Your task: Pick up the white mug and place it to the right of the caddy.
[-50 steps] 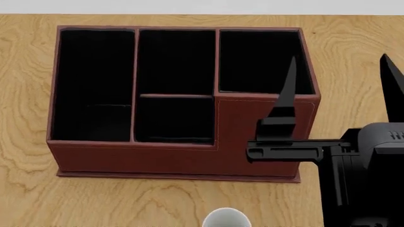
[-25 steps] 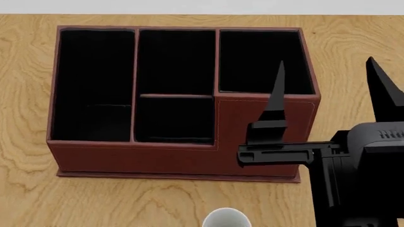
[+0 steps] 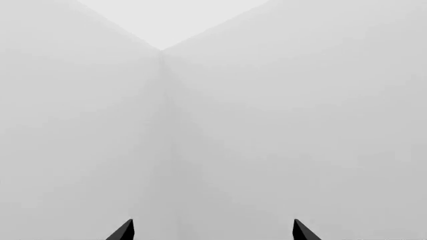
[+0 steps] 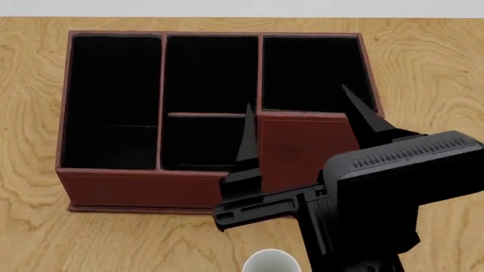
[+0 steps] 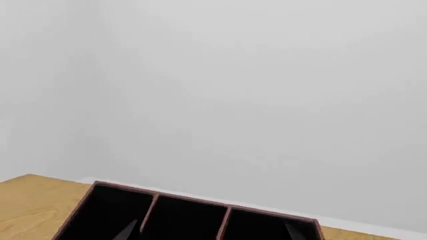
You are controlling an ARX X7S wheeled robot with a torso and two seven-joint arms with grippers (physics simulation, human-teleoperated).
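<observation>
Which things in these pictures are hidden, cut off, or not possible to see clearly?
- Glossy white mug, head view: only its rim shows; the lower edge cuts off body and handle.
- Reddish-brown leather-look caddy, head view: the open right gripper and its arm cover the front right corner. Right wrist view: lower edge cuts it.
- Left gripper, left wrist view: only two fingertips show, apart, against blank walls.

I see a reddish-brown caddy [image 4: 302, 144] with black-lined compartments, its edges a paler red. The worktop [image 4: 423, 62] is light tan wood with darker swirling grain. My right hand [image 4: 302, 122] is matte black, its housing smooth and plain. The mug [image 4: 271, 262] shows glossy white at its rim. Behind, the walls [image 3: 267, 125] are plain pale grey. My left hand [image 3: 212, 231] shows only black fingertips.
</observation>
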